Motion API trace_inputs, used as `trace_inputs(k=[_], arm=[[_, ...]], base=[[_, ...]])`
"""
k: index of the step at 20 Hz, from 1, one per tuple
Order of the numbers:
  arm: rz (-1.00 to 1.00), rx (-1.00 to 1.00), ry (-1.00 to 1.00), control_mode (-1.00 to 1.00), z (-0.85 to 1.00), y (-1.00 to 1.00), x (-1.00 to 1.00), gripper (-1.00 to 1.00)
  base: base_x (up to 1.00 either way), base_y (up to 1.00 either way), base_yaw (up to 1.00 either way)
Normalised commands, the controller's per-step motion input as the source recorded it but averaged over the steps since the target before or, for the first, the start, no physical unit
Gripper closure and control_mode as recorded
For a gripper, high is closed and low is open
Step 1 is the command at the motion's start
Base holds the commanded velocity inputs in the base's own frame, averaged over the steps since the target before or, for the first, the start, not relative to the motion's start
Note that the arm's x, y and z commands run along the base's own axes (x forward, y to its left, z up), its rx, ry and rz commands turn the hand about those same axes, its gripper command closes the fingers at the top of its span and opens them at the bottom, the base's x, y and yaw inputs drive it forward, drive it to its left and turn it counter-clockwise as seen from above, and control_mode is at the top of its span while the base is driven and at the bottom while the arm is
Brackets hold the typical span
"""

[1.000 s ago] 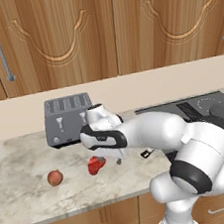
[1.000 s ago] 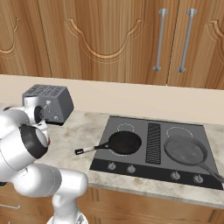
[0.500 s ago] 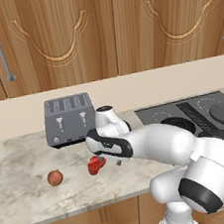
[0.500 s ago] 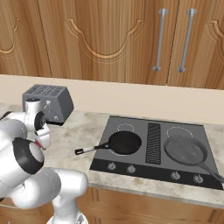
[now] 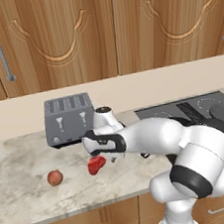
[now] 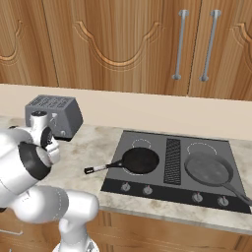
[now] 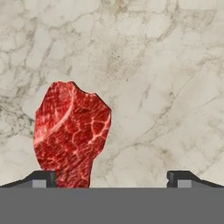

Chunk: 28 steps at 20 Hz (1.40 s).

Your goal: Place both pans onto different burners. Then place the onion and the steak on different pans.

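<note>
Arm swung further left over the marble counter (image 5: 25,195) since a second ago; gripper (image 7: 111,177) now hangs spread wide, empty, above the steak (image 5: 96,164). Toaster (image 5: 70,119) sits at 12 o'clock behind it. Both pans (image 6: 141,160) on burners. Steak bright red, marbled, its lower end cut off in hand view. Onion (image 5: 54,178) at steak's 9 o'clock.

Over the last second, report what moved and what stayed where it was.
The arm swung left, away from the cooktop, carrying the open hand to just above the steak; nothing was gripped. The steak, the onion, the black pan and the grey pan stayed where they were, both pans on burners.
</note>
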Motion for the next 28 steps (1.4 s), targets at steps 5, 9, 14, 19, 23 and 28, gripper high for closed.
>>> trace_inputs(k=[5, 9, 14, 19, 23, 28], arm=[[0.12, 0.07, 0.00, -1.00, 0.00, 0.32, 0.07, -1.00], [0.02, 0.01, -0.01, -1.00, 0.00, 0.19, -0.08, -1.00], [0.00, 0.00, 0.00, -1.00, 0.00, 0.00, -0.21, -1.00], [-0.04, 0.00, 0.00, -1.00, 0.00, 0.00, -0.29, -1.00], [-0.02, 0.00, 0.00, -1.00, 0.00, 0.00, -0.06, -1.00], [0.00, 0.00, 0.00, -1.00, -0.05, 0.00, 0.11, -1.00]], base=[[0.00, 0.00, 0.00], [0.00, 0.00, 0.00], [0.00, 0.00, 0.00], [0.00, 0.00, 0.00], [0.00, 0.00, 0.00], [0.00, 0.00, 0.00]])
